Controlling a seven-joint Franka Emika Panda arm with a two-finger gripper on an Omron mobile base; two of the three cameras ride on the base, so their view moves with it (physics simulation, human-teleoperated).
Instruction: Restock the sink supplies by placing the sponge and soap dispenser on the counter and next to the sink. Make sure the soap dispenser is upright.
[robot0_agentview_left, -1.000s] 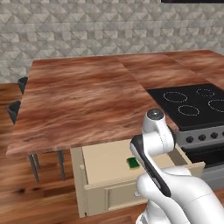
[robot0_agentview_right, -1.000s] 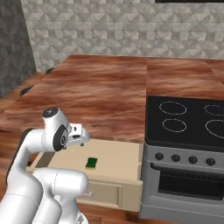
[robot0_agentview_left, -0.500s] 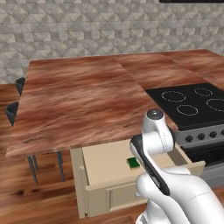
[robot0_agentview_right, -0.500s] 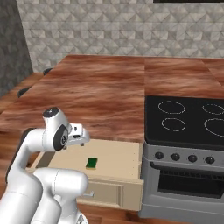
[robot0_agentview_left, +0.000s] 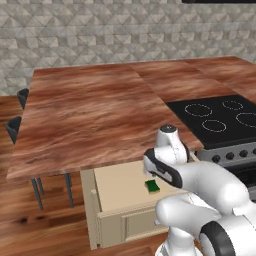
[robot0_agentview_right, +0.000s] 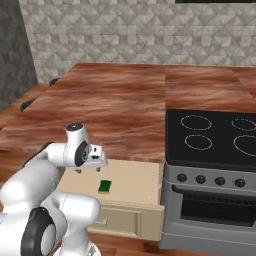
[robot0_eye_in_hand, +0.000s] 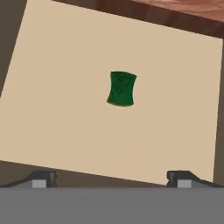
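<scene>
Nothing among the kitchen things has shifted since a second ago; only the whole view has slid a little with the base. Above the open drawer (robot0_agentview_right: 140, 182) the gripper (robot0_eye_in_hand: 111, 177) hangs with its fingertips (robot0_eye_in_hand: 43, 178) spread wide, holding nothing. Flat on the drawer floor lies the sponge (robot0_eye_in_hand: 121, 89), below the near edge of the counter (robot0_agentview_left: 90, 120), left of the stovetop (robot0_agentview_right: 210, 137).

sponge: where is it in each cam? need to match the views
Left base view: the sponge lies low, right of centre, on the open drawer's floor, just left of the arm.
Right base view: sponge low, left of centre, right of the arm.
Hand view: sponge near the centre, slightly above the middle.
Shared landmark: the beige open drawer beneath the counter edge.
</scene>
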